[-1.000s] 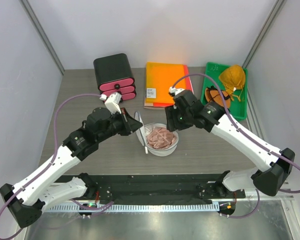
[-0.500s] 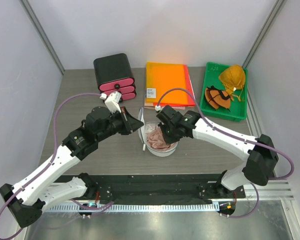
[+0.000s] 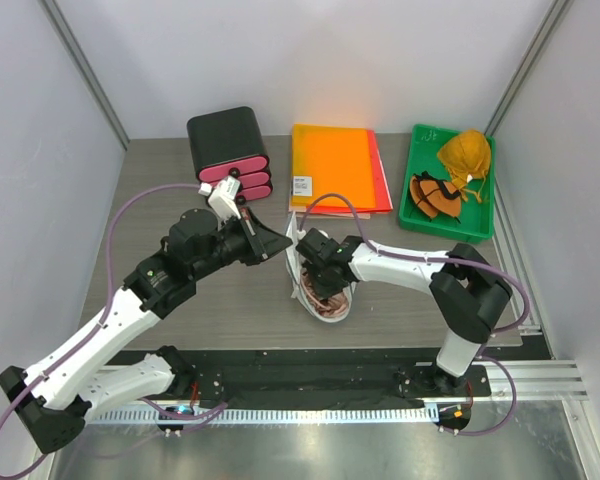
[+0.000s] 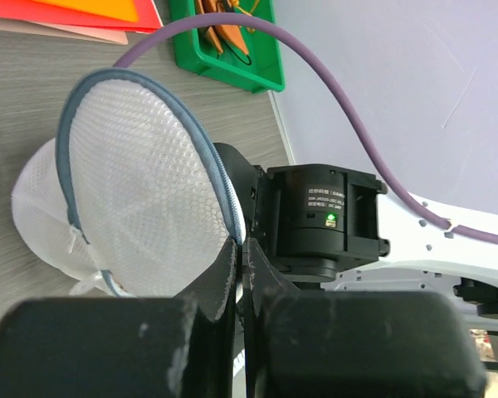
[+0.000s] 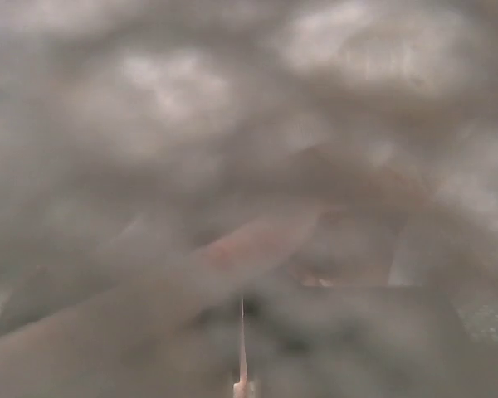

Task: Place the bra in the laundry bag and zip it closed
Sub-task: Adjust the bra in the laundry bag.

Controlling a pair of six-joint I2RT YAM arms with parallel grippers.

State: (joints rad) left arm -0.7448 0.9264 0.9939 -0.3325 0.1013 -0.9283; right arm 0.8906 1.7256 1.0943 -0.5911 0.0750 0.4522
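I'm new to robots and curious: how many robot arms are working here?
2. The left arm comes from the near left, pinching the raised lid of the laundry bag; the right arm comes from the near right, reaching into that bag. No others show.

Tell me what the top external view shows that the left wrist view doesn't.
Only the top view: the black and pink box, and the right hand down in the pink bra. Only the left wrist view: the left hand pinched shut on the upright mesh lid's zipper rim. Both: the laundry bag, green tray, and orange folder.
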